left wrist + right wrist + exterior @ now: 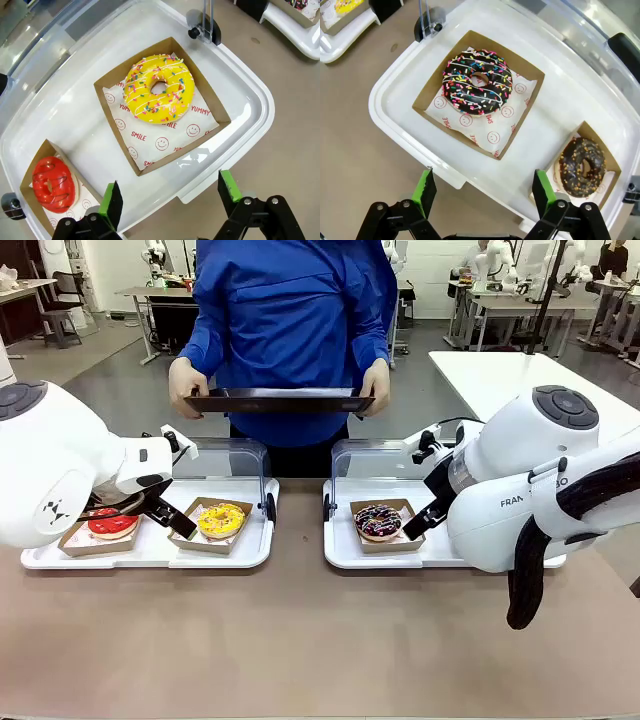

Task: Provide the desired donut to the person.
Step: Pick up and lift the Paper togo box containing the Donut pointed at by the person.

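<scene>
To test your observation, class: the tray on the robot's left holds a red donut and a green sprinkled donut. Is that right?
No: the sprinkled donut is yellow, not green, as the left wrist view shows; the red donut shares its tray.

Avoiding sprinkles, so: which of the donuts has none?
The red donut, smooth-iced; the yellow donut, the dark rainbow-sprinkled donut and the brown speckled donut carry toppings.

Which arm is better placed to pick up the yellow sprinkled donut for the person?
Left: the left gripper hangs open over the tray holding the yellow donut; the right gripper is open over the chocolate donuts on the other tray.
</scene>
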Controlling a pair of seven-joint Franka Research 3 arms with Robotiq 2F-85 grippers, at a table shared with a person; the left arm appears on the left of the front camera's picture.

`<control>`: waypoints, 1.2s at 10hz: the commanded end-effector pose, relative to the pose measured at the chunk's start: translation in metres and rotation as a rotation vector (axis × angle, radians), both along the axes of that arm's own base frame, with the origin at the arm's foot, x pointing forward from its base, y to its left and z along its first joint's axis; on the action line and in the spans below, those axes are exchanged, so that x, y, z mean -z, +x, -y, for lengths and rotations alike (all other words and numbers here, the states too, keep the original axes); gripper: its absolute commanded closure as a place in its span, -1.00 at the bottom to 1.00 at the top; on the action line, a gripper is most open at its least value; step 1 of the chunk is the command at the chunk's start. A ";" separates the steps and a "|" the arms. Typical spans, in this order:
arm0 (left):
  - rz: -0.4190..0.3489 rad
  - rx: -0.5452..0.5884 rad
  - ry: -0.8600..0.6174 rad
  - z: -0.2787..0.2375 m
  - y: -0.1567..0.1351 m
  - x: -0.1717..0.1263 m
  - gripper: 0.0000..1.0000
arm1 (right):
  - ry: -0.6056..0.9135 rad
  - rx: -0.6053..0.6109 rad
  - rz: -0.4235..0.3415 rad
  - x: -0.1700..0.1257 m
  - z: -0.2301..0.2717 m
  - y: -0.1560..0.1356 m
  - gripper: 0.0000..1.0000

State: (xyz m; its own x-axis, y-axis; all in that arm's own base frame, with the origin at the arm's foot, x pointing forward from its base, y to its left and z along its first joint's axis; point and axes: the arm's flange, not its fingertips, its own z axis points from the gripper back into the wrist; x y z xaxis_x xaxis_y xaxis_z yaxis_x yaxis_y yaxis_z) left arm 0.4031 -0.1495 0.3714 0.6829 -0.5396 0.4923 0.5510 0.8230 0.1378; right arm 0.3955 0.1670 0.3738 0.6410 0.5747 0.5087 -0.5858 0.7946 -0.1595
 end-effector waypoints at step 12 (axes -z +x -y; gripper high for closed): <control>0.000 0.000 0.000 0.000 0.000 0.000 -1.00 | 0.000 0.000 0.000 0.000 0.000 0.000 -1.00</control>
